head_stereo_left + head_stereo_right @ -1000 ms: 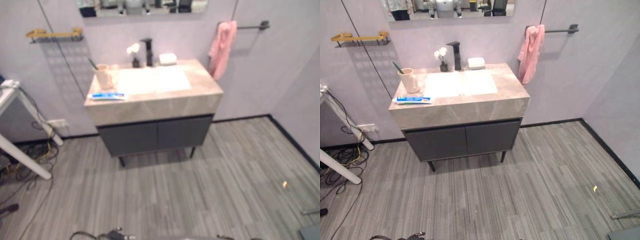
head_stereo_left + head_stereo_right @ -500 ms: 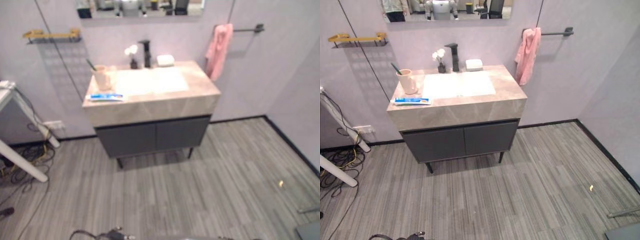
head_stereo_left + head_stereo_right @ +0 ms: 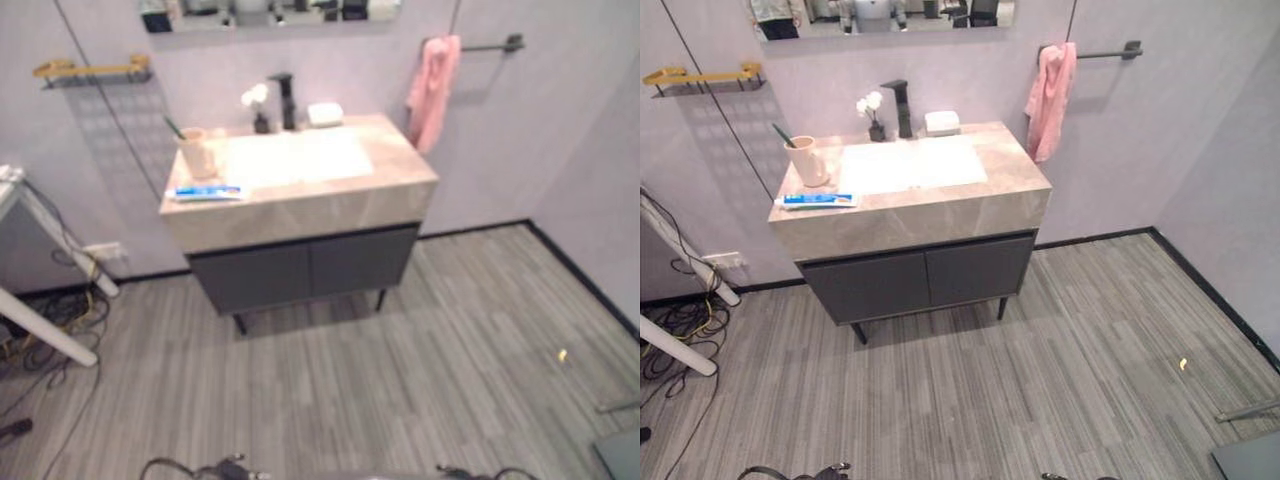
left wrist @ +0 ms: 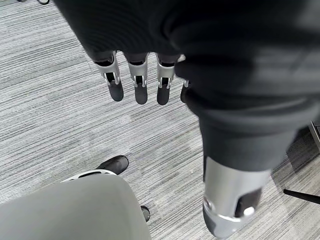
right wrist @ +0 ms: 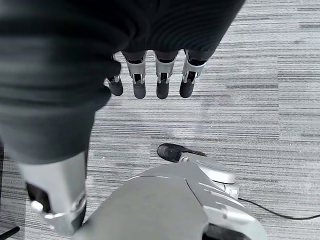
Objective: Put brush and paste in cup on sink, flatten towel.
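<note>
Grey striped floor [image 3: 1060, 360] everywhere, pale lilac walls, and a stone-topped vanity against the far wall at about 11 o'clock from me. That desk [image 3: 940, 205] has a white sink [image 3: 908, 165] sunk into it, with a black faucet [image 3: 900, 105], a little white flower [image 3: 871, 112] and a soap dish [image 3: 941, 123] along the back edge. The cup [image 3: 806, 162] sits at the desk's 9 o'clock side with the brush [image 3: 783, 135] already standing in it, and the paste [image 3: 816, 201] lies flat just in front of the cup, right by the front edge. The pink towel [image 3: 1049, 100] hangs bunched on a black rail at 1 o'clock, off the desk's right side. Plenty of open floor between me and the cabinet doors. My left hand [image 4: 137, 82] and right hand [image 5: 160, 80] both hang down over the floor, fingers straight and relaxed, holding nothing.
</note>
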